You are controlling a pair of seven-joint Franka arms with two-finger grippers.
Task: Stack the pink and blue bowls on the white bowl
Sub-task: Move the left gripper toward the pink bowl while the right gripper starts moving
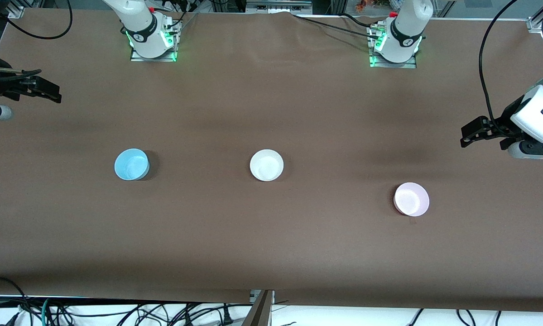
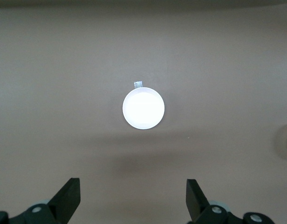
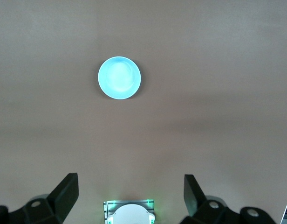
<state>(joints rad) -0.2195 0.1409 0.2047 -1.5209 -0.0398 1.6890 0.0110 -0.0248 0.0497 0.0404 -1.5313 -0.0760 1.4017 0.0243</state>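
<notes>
On the brown table (image 1: 271, 253) nothing was stacked: blue bowl (image 1: 131, 164), white bowl (image 1: 266, 165) and pink bowl (image 1: 411, 199) sat apart, well clear of the right gripper (image 1: 49, 94) and left gripper (image 1: 473, 133), both raised, spread wide and holding nothing.

White bowl (image 1: 266, 165) between blue bowl (image 1: 131, 164) and pink bowl (image 1: 411, 198), the last nearest the front camera.
</notes>
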